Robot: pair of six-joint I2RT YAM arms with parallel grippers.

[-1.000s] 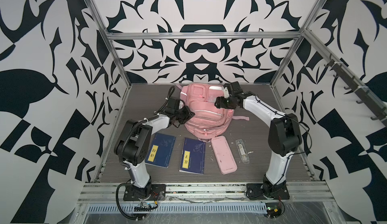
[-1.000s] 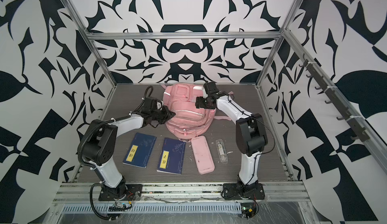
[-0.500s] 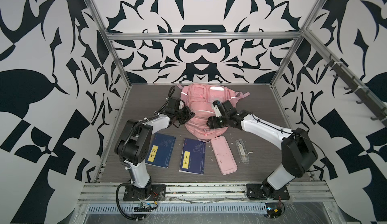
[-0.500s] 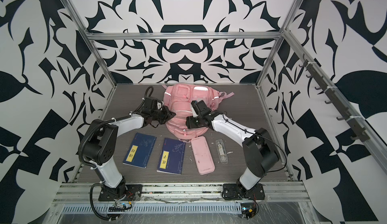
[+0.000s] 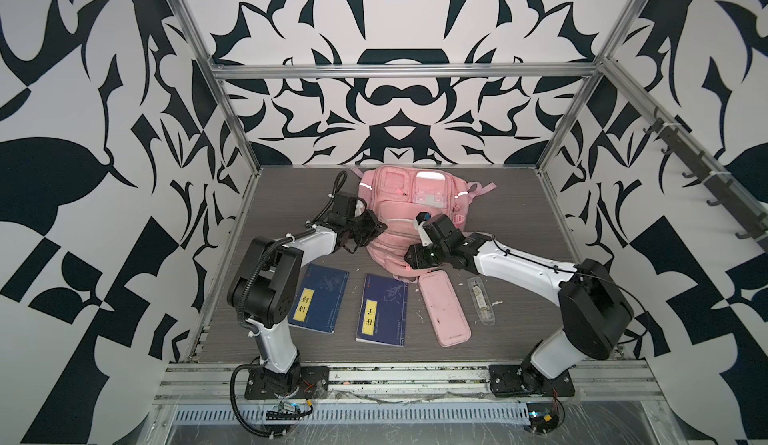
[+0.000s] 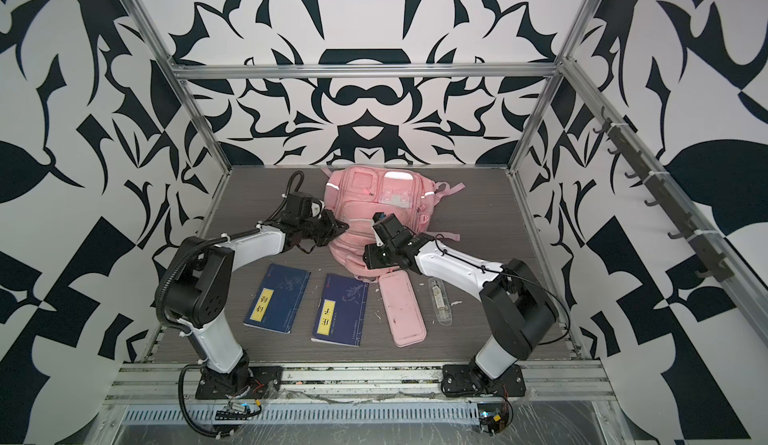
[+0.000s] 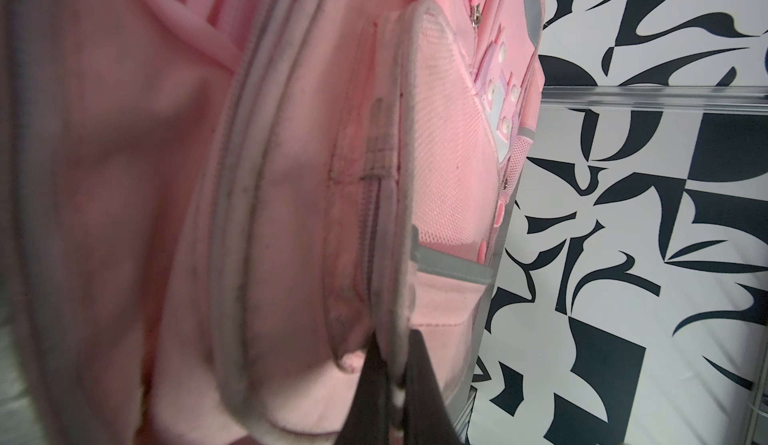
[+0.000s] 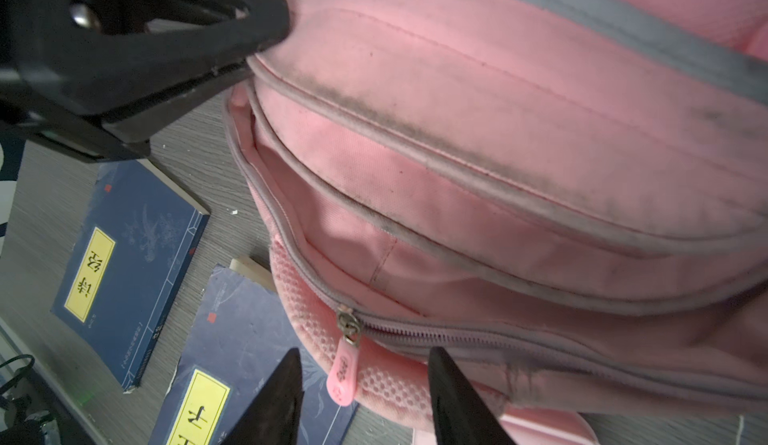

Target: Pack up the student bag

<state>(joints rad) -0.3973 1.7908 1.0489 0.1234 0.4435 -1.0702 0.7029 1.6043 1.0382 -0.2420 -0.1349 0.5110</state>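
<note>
A: what step is this?
B: unzipping, I reckon. bag (image 5: pixel 399 214) sits back-middle on the table (image 5: pixel 498 222). left claw (image 5: pixel 380 227) clamped on its seam (image 7: pixel 400 214), right claw (image 8: pixel 365 350) spread around the zip pull (image 8: pixel 344 374), not gripping. next: pinch it, drag along.

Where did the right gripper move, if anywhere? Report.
Yes. The right gripper moved down the student bag from its far right side to its near edge, by the pink pencil case.
</note>
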